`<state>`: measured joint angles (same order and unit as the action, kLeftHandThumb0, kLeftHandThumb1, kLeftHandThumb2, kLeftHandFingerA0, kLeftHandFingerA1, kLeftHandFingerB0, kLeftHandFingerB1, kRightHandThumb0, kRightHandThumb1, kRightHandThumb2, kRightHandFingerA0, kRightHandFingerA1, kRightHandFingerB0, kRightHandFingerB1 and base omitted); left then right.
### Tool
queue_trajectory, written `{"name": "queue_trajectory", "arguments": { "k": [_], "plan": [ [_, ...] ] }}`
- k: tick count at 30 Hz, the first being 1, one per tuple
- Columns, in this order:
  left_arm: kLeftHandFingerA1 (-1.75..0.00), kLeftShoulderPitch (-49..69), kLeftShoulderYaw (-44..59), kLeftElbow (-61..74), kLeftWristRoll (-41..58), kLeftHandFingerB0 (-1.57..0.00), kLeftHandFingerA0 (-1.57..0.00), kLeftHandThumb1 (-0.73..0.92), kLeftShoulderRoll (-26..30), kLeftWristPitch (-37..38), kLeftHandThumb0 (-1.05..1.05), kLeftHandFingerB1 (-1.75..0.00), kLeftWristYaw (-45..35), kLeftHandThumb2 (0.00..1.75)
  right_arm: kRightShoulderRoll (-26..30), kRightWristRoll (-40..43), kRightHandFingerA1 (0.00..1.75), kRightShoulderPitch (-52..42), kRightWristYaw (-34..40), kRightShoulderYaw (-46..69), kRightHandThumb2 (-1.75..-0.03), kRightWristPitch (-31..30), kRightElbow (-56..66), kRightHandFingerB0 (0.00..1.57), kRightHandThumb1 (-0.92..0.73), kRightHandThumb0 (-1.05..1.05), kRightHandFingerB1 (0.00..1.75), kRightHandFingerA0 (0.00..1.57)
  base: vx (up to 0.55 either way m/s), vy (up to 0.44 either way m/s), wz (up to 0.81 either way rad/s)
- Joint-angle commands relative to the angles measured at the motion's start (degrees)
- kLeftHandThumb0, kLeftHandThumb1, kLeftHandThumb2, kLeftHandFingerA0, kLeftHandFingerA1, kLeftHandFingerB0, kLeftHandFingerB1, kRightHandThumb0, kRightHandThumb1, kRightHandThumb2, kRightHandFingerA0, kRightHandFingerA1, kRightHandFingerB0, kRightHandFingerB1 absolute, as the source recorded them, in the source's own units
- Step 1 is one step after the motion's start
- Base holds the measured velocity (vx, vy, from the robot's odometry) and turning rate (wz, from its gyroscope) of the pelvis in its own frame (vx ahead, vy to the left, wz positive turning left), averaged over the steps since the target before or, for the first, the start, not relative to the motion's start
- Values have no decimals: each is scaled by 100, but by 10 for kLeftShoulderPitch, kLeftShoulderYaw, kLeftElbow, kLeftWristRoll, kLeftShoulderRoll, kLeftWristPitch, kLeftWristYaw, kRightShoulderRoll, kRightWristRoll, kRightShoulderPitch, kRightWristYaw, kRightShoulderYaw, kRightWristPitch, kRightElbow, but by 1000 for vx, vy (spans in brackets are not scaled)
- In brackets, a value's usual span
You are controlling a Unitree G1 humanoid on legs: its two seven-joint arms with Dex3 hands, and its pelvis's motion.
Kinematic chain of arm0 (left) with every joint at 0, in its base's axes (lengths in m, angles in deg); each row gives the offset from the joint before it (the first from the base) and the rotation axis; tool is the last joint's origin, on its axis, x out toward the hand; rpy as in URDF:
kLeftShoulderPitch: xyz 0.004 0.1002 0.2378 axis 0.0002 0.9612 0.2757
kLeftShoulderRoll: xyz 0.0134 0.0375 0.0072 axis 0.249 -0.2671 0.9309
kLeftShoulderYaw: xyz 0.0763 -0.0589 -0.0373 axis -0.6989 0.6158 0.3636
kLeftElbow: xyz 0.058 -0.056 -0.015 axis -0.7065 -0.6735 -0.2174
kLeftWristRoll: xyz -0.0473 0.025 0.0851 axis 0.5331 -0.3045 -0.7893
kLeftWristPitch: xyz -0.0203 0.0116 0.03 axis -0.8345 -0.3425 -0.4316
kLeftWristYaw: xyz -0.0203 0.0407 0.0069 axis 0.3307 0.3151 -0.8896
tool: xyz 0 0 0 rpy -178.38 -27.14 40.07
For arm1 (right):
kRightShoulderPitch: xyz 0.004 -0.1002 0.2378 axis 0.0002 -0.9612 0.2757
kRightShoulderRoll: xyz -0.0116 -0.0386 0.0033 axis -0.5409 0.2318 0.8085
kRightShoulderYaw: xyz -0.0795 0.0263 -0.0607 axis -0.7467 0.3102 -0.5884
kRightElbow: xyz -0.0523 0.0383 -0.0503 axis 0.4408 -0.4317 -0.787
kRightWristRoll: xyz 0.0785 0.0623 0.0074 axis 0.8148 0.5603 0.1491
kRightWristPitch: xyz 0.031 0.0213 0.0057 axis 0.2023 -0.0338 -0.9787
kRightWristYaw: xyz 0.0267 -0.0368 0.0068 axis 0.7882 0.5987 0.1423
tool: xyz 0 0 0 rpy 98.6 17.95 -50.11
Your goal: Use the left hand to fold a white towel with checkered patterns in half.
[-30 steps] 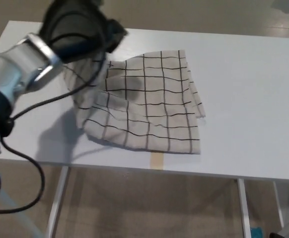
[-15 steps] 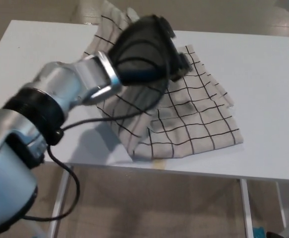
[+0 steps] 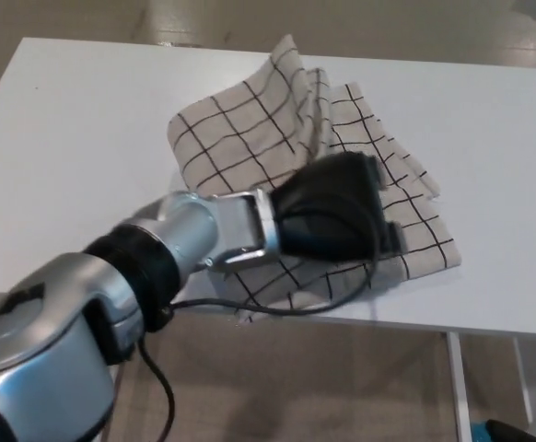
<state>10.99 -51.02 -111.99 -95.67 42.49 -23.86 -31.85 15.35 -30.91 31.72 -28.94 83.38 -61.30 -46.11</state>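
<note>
The white towel with black checks (image 3: 240, 129) lies on the white table (image 3: 75, 138), doubled over itself with a raised ridge at its far edge. My left hand (image 3: 337, 216) reaches in from the lower left and rests low over the towel's near right part, shut on the upper layer it has carried across. The back of the hand faces the camera and hides the fingers and the cloth beneath it. The lower layer's corner (image 3: 438, 253) sticks out to the right of the hand. A dark bit of my right hand shows at the bottom right corner.
The table's front edge (image 3: 489, 327) runs just below the towel and hand. A metal table leg (image 3: 457, 387) stands under it at the right, above tan floor. A cable (image 3: 277, 308) loops from my left forearm across the towel's near edge.
My left hand has swung from high at the towel's far left down to its near right, drawing the upper layer over the lower one. The towel now lies lower and flatter.
</note>
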Motion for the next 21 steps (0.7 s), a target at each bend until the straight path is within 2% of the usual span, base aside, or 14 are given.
{"name": "queue_trajectory", "arguments": {
  "k": [1,3,4,5,6,7,8,9,10,11,21],
  "plan": [
    [-175,-5,-19,-1,-25,-77,-87,53,-44,0,-25,-164,9,56,-1,-12,59,7,14,-4,-59,11,-2,57,-66,-37,50,46,0,0,0],
    [-175,-3,-23,-5,-26,-79,-88,53,-51,1,-25,-162,12,56,-1,-12,59,8,16,-6,-59,10,-1,57,-66,-37,50,46,0,0,0],
    [-152,4,-19,-17,-11,-89,-83,50,-62,12,-32,-91,-3,58,-1,-12,59,10,15,-6,-59,12,-3,57,-66,-37,50,46,0,0,0],
    [-152,9,-14,-25,0,-89,-83,50,-69,19,-32,-91,-15,58,0,-10,59,11,14,-6,-59,13,-4,57,-66,-37,50,46,0,0,0],
    [-73,25,4,-33,32,-50,-47,52,-83,11,-56,-45,-112,56,0,-8,59,13,13,-7,-59,15,-7,57,-66,-38,50,46,0,0,0],
    [-73,29,10,-34,40,-50,-47,52,-86,5,-56,-45,-147,56,0,-7,59,14,13,-7,-59,16,-8,57,-66,-38,50,46,0,0,0],
    [-73,29,11,-34,40,-50,-47,52,-87,5,-56,-45,-148,56,0,-7,59,14,13,-8,-59,16,-8,57,-66,-38,50,46,0,0,0],
    [0,46,33,-14,76,0,0,55,-93,-26,-80,-6,-248,58,1,-4,59,15,10,-7,-59,16,-10,57,-66,-38,50,46,0,0,0],
    [0,66,62,12,121,0,0,55,-101,-66,-80,-6,-374,58,1,1,59,16,7,-6,-59,18,-11,57,-66,-38,50,46,0,0,0],
    [0,75,79,34,154,0,0,59,-107,-87,-94,0,-453,59,0,7,59,19,2,-6,-59,17,-12,56,-66,-38,49,46,0,0,0],
    [0,77,118,103,204,0,0,64,-93,-87,-96,0,-544,62,-1,1,59,33,10,-7,-59,17,-23,56,-64,-37,49,46,0,0,0]
  ]
}}
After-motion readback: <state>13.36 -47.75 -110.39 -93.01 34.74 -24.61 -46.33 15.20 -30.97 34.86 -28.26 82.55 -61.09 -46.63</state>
